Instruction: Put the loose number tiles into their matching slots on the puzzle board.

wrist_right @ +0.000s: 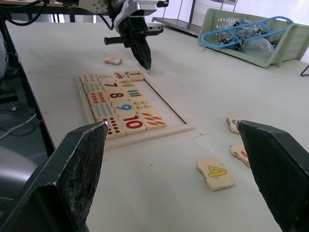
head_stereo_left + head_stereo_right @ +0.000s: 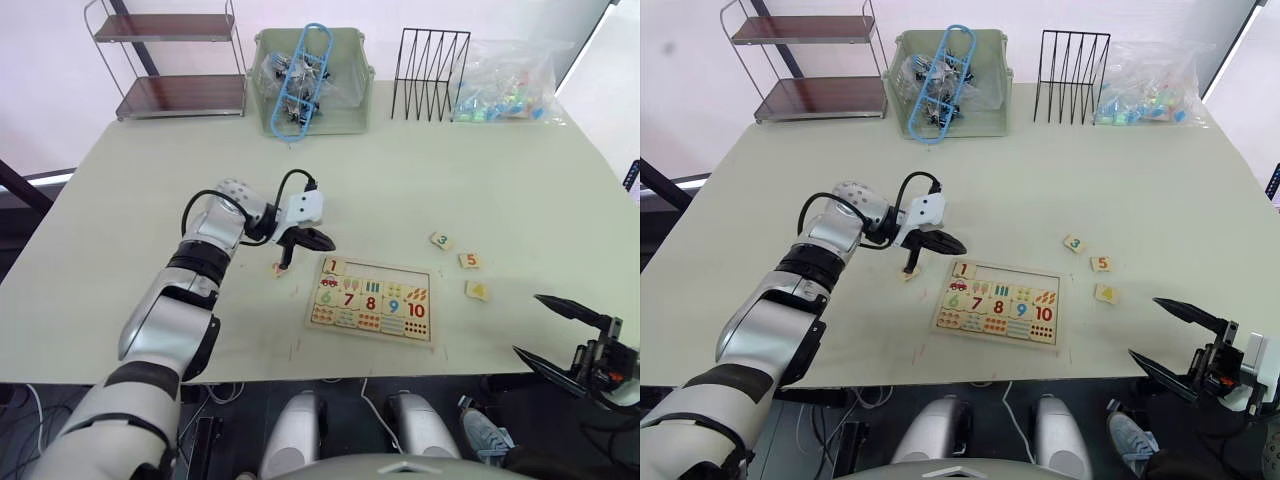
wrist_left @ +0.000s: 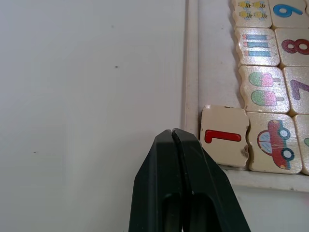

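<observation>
My left gripper (image 2: 290,258) has its fingers pressed together on nothing, tips down at the table just off the board's (image 2: 371,336) far-left corner. The 1 tile (image 3: 224,136) sits beside it in the corner slot of the top row, slightly crooked, its edge against the rim. One small tile (image 1: 113,61) lies on the table just behind the gripper, outside the board; I judge it to be the 2, though I cannot read its face. The 3 (image 2: 441,241), 5 (image 2: 469,261) and 4 (image 2: 477,291) lie loose, well to the right of the board. My right gripper (image 2: 1160,338) hangs spread wide and empty off the table's near-right edge.

The step in hand looks like seating the 1. I would nudge it square with the closed tips, pushing gently toward the car picture (image 3: 274,143) so it drops flat, then lift clear before opening over the tile behind. Pressing hard risks sliding the whole board.

The empty slots next to the 1 are hard to make out from the head views, and I cannot tell whether the 1 is fully down. The green bin (image 2: 310,80) and wire rack (image 2: 430,60) stand far back.
</observation>
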You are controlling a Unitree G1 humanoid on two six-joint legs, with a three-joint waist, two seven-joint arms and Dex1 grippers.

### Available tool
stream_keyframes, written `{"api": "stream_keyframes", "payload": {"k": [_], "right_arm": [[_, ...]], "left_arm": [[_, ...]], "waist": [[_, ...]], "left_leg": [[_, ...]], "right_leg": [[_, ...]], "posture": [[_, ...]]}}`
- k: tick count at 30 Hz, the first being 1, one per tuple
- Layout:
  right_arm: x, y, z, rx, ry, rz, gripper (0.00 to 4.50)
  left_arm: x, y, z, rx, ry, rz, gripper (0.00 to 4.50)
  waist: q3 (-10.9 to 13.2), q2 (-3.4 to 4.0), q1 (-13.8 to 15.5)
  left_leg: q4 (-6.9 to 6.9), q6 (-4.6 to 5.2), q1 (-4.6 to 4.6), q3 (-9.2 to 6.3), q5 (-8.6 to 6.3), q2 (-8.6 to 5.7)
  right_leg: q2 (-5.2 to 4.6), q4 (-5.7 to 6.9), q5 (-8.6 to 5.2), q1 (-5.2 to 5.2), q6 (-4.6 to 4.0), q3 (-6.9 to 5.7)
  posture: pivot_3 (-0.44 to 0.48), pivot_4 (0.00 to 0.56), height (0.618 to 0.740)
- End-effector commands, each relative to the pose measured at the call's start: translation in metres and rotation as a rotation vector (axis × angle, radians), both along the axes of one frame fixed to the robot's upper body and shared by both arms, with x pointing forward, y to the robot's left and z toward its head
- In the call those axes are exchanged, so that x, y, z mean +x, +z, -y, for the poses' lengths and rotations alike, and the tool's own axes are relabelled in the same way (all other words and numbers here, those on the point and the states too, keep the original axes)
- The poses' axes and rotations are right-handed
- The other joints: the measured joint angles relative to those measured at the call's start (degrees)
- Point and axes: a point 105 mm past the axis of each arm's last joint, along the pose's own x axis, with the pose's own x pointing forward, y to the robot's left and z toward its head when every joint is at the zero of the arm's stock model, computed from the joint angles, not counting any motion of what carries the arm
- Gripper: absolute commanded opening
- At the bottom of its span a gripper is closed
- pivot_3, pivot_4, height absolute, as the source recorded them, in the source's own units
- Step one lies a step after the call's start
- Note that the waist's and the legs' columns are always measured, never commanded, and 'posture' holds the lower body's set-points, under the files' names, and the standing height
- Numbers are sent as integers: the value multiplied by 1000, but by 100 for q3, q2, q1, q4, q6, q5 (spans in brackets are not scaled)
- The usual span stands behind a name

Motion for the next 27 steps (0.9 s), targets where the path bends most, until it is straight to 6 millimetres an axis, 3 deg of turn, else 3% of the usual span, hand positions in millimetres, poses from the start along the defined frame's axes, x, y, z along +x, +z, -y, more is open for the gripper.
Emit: {"api": "stream_keyframes", "payload": {"k": [1,27], "right_arm": [[-1,5,0,-8,-2,26,4500],[-2,3,0,-11,1,25,4500]], "left_arm": [[2,4,3,4,-22,44,30],[-7,-7,-4,18,-69,15,30]], "waist": [[0,0,0],[0,0,-1]], "left_leg": [[0,0,0,0,0,0],[0,0,1,-3,0,0]], "right_leg": [[0,0,0,0,0,0],[0,2,0,0,0,-3]], "posture": [[0,150,740],[0,150,740]]}}
